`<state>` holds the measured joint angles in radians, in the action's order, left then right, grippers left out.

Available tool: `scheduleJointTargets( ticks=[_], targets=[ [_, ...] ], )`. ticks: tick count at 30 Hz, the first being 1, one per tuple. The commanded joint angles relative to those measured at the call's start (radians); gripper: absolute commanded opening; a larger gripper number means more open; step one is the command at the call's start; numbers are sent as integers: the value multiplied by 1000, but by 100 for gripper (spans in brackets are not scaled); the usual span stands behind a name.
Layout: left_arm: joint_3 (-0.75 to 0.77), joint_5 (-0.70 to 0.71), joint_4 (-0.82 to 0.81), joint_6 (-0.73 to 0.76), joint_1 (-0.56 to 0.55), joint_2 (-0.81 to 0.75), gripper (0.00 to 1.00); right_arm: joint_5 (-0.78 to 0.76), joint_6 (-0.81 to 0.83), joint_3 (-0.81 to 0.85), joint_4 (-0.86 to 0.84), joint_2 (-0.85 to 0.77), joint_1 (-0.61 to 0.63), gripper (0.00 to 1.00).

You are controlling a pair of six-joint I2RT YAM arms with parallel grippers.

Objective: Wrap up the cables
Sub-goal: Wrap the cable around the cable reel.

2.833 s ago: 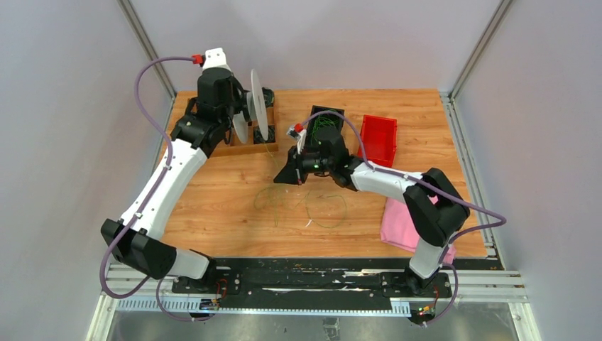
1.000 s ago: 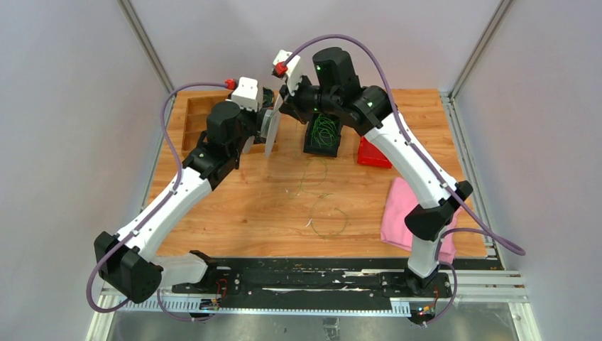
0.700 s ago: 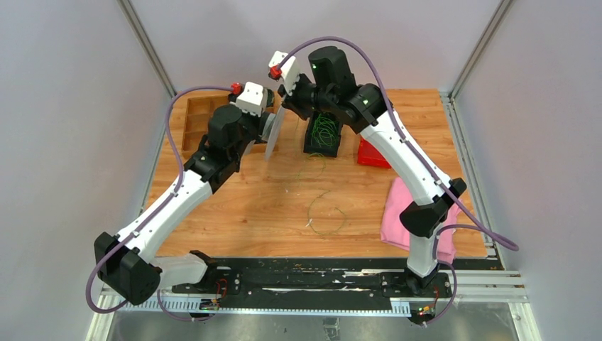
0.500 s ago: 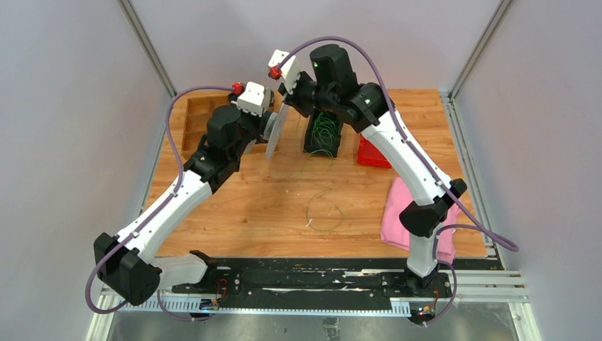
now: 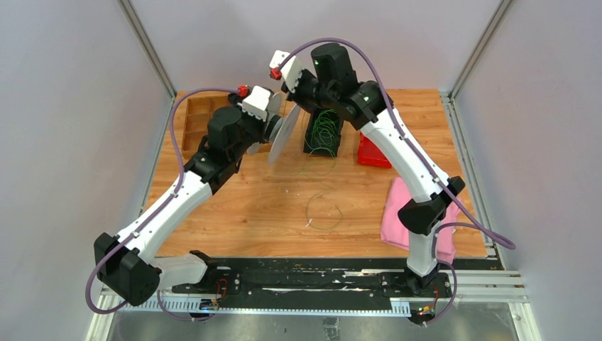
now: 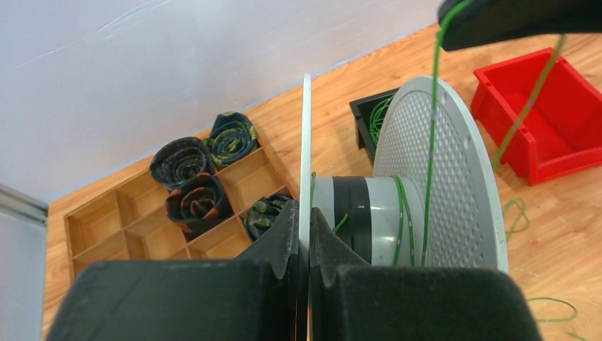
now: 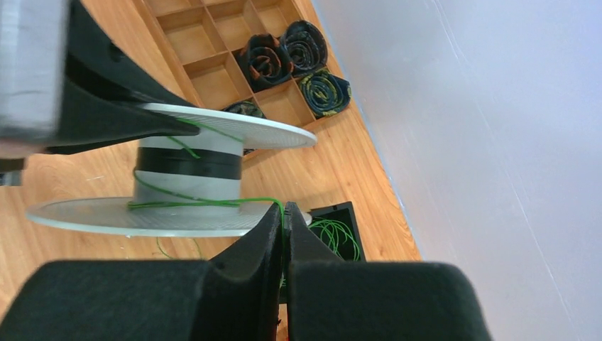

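Spool (image 5: 284, 135) more face-on now, left fingers (image 6: 284, 238) tight on its flange (image 6: 306, 142), right fingers (image 7: 266, 234) tight on cable (image 7: 213, 202).

A robotics lab cell: wooden table (image 5: 234, 206) boxed by 2 aluminium posts (image 5: 147, 46) (plain grey walls (image 5: 64, 142)).

the worktop (image 5: 234, 202) bore a wooden tray (image 5: 193, 121), black bin (image 5: 318, 151), red bin (image 5: 370, 155), pink cloth (image 5: 395, 214) and loose green cables (image 5: 308, 213).

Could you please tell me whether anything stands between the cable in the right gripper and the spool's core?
Nothing visible does: the green cable runs straight from the shut right gripper, between the two flanges, onto the grey core.
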<state>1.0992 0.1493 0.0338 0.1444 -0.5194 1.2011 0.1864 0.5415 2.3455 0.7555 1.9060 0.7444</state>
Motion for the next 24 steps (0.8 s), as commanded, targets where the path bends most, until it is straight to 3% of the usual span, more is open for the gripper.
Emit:
scheduleJointTargets(
  ticks=[1, 24],
  targets=[
    [-17, -81, 22, 9, -6, -39, 0, -71, 52, 2, -134, 3, -45, 2],
    [3, -182, 69, -52, -5, -91, 0, -89, 30, -153, -213, 18, -167, 1]
  ],
)
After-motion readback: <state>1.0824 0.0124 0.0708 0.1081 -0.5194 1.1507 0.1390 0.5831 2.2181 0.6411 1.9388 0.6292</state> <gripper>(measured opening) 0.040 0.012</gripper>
